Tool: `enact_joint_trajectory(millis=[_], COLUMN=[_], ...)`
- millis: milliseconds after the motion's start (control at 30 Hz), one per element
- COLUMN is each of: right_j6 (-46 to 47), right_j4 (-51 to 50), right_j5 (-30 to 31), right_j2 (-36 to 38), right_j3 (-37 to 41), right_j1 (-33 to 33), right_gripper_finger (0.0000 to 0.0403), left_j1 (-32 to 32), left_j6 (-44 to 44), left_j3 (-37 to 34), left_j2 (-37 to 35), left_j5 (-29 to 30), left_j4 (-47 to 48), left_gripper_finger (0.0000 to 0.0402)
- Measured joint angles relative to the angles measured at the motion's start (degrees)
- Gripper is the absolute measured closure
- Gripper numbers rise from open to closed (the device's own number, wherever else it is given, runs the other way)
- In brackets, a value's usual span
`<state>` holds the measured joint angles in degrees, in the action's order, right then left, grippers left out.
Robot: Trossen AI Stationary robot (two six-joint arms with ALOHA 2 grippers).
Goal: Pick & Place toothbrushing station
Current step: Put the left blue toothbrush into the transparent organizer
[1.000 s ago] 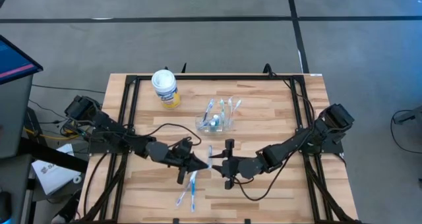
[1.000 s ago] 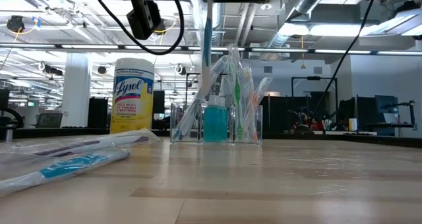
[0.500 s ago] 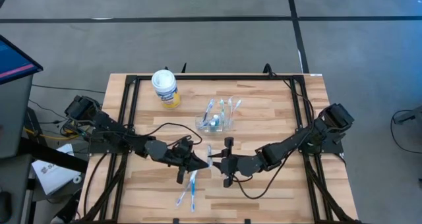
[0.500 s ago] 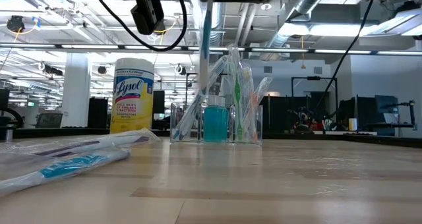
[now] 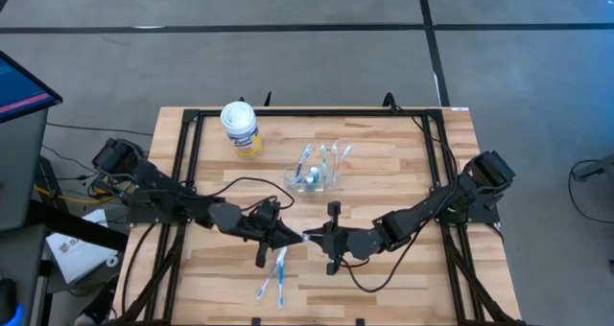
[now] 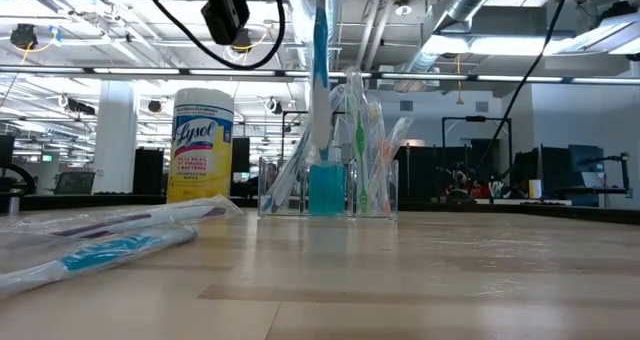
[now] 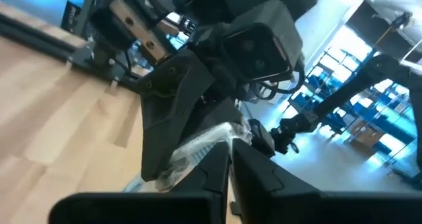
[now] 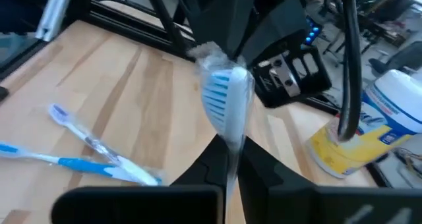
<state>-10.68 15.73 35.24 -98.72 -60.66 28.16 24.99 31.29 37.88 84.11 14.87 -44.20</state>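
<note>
Just below centre in the high view, the left gripper (image 5: pixel 293 236) and right gripper (image 5: pixel 313 238) meet tip to tip, both clamped on one wrapped toothbrush (image 8: pixel 227 105). Its long axis stands upright. The clear cup (image 5: pixel 314 179) lies toward the frame's top — nearer the right arm, I judge.
</note>
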Motion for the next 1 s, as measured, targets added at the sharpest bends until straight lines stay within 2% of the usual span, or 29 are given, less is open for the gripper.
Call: enact_joint_trajectory(millis=[167, 300, 400, 700, 1000], right_j6=[0.57, 2.61, 4.32, 11.94, 15.07], right_j4=[-1.45, -5.4, -8.35, -17.65, -23.73], right_j5=[5.26, 5.83, 9.15, 16.21, 19.32], right_j2=[0.9, 3.33, 5.43, 9.93, 12.72], right_j3=[-0.02, 0.0, 0.0, 0.0, 0.0], right_j1=[0.44, 1.15, 2.02, 1.87, -0.6], right_gripper_finger=[0.0397, 0.0398, 0.0398, 0.0398, 0.0398], left_j1=[0.05, 0.17, 0.14, 0.15, 0.22], left_j6=[-4.66, -7.27, -8.42, -8.59, -8.59], left_j3=[-0.09, -0.12, -0.16, -0.16, -0.16], left_j2=[-2.81, -5.32, -6.1, -6.12, -6.12], left_j5=[0.39, 0.69, 1.49, 1.69, 1.66], left_j4=[1.0, 2.51, 2.85, 3.16, 3.15], left_gripper_finger=[0.0371, 0.0363, 0.036, 0.0359, 0.0359])
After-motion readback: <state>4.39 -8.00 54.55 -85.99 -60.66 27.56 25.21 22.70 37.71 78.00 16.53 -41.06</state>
